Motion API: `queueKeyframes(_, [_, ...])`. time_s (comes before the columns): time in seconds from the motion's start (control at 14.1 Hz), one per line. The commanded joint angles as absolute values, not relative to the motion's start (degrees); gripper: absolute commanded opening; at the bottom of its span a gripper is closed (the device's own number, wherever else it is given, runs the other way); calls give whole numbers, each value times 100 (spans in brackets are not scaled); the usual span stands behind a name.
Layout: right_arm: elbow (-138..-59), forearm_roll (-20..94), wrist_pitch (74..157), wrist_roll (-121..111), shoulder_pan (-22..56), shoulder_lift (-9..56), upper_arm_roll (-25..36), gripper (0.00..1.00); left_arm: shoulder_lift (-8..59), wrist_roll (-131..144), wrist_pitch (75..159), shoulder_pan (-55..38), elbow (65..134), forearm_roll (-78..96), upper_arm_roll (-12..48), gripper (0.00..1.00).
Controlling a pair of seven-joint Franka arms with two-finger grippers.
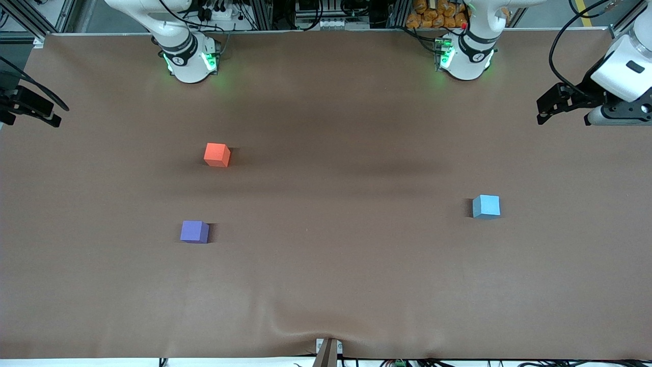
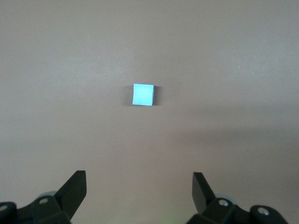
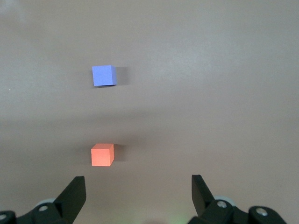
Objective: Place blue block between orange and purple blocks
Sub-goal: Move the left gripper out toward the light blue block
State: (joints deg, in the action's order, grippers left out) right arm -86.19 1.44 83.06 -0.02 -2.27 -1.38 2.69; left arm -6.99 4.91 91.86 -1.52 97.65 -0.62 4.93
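Blue block sits alone on the counter toward the left arm's end, well apart from the orange block; the purple block lies nearer the front camera than orange. Left tool and right tool hang wide open, empty.

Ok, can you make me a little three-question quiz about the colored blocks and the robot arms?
1. True or false: the blue block sits between the orange block and the purple block.
2. Which block is nearest the front camera? A orange, B purple, C blue.
3. Fill in: the left gripper and the right gripper both have ____ jaws.

Key: 1 false; 2 B; 3 open.
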Motion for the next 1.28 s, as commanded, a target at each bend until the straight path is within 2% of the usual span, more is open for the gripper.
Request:
queueKeyframes(0.0, [-8613, 281, 8175, 9, -439, -106, 220, 100, -633, 606, 9053, -141, 9615, 26, 483, 100])
queueKeyframes(0.64, [-8622, 281, 8174, 0, -211, 87, 202, 100, -413, 519, 9053, -27, 9633, -18, 457, 100])
queueKeyframes(0.85, [-8622, 264, 8217, 0, -220, 123, 202, 100, -141, 536, 9122, 87, 9860, 35, 457, 100])
queueKeyframes(1.0, [-8613, 281, 8331, 0, -176, 219, 202, 100, 139, 545, 9385, 149, 9975, 44, 457, 100])
queueKeyframes(1.21, [-8604, 237, 8411, -9, 52, 377, 202, 100, 482, 545, 10551, 246, 10703, 44, 466, 100])
